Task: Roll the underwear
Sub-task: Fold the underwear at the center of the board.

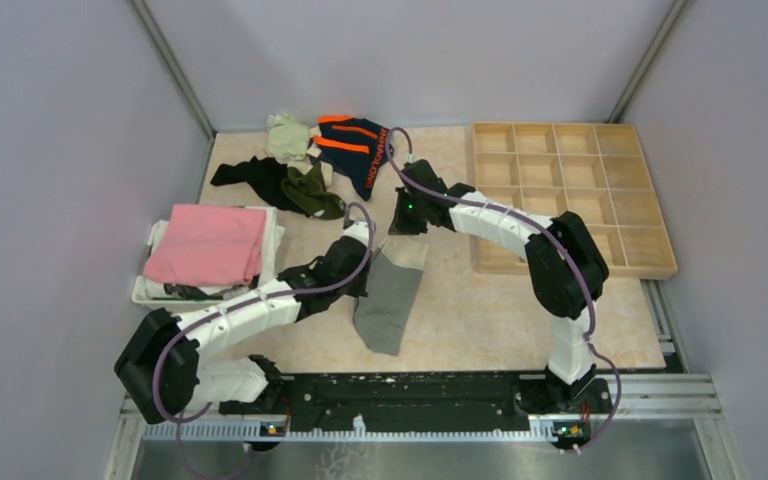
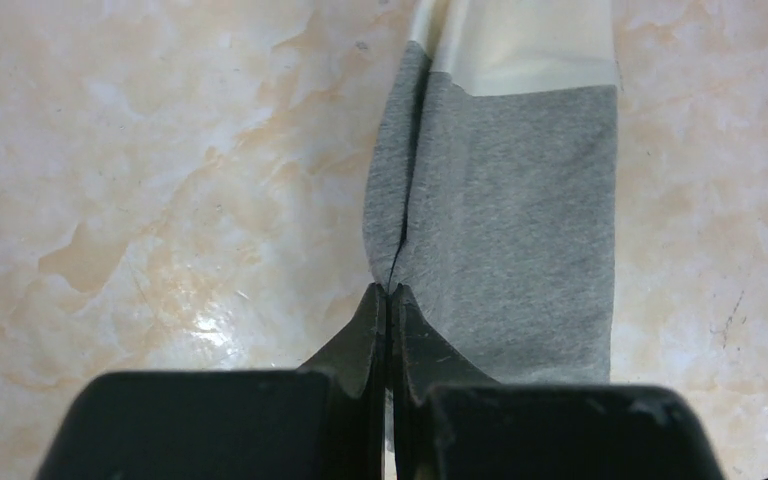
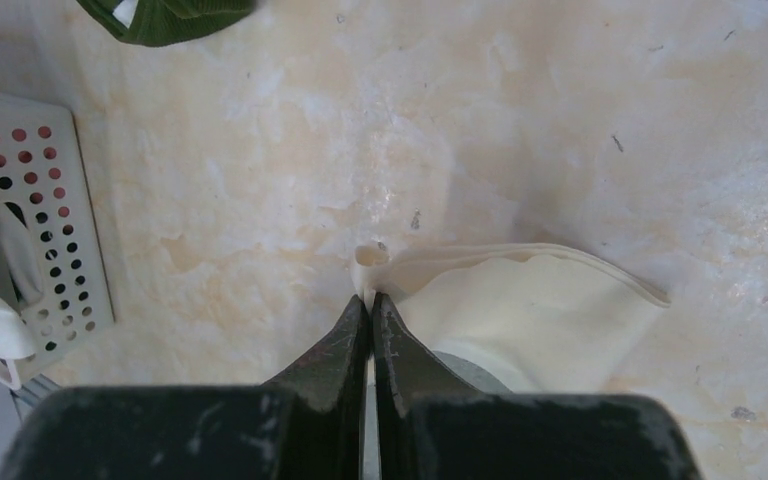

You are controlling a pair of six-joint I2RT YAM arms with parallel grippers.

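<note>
Out in the middle of the table (image 1: 500,320) lies the grey underwear (image 1: 390,295), stretched flat from near to far, its cream waistband (image 3: 540,310) at the far end. The left gripper (image 2: 388,292) sits at the left edge of the piece, its jaws pressed together on a pinch of the grey cloth, which rises into a small crease that runs away from the tips. The right gripper (image 3: 370,298) is at the far end, jaws closed tight on the left corner of the waistband, with a little loop of the cream band poking out just past the fingertips. The rest of the underwear is heaped at the far left of the table: a navy pair (image 1: 357,147) with orange stripes and lettering, an olive green pair (image 1: 312,192) just nearer, a dark pair (image 1: 250,175) to their left, and a pale cloth (image 1: 287,137) at the back. Well apart from the grey piece, on the left side, a folded pink cloth (image 1: 208,243) lies on top of a white perforated basket (image 3: 60,230). On the right stands a wooden tray (image 1: 570,190) divided into compartments.
</note>
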